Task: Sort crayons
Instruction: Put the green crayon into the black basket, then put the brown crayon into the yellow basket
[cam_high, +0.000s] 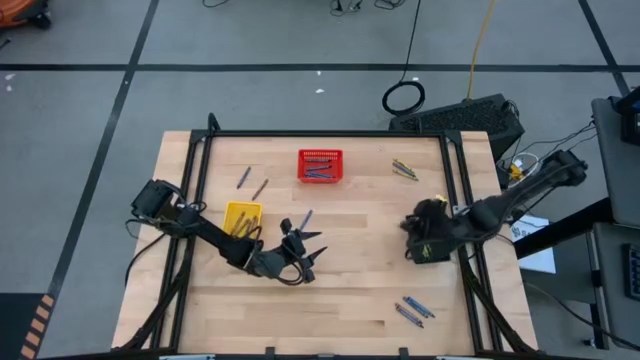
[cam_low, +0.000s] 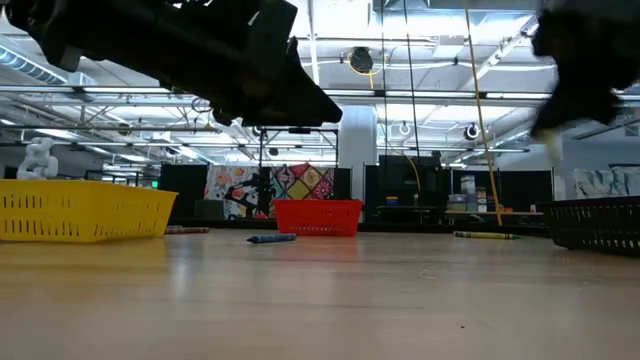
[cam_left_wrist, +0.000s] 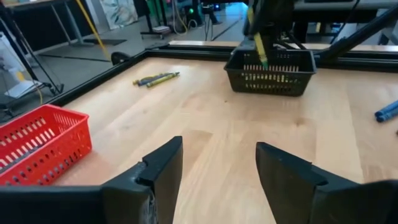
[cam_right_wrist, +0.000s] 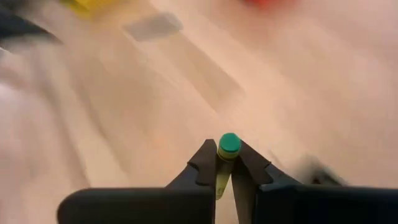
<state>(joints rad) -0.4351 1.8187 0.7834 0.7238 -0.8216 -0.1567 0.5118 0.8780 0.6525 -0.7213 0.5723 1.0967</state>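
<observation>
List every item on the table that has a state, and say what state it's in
Left gripper: open, empty, above the table.
Right gripper: shut on a yellow-green crayon.
Red basket: upright, crayons inside.
Yellow basket: upright, crayons inside.
Black basket: upright under the right gripper.
Blue crayon: lying loose on the table.

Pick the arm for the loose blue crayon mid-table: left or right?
Left. Its claw is open, empty and nearer the blue crayon. The right claw already grips a yellow-green crayon by the black basket.

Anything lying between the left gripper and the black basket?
No: in the left wrist view, only bare table lies between the open left gripper and the black basket.
</observation>
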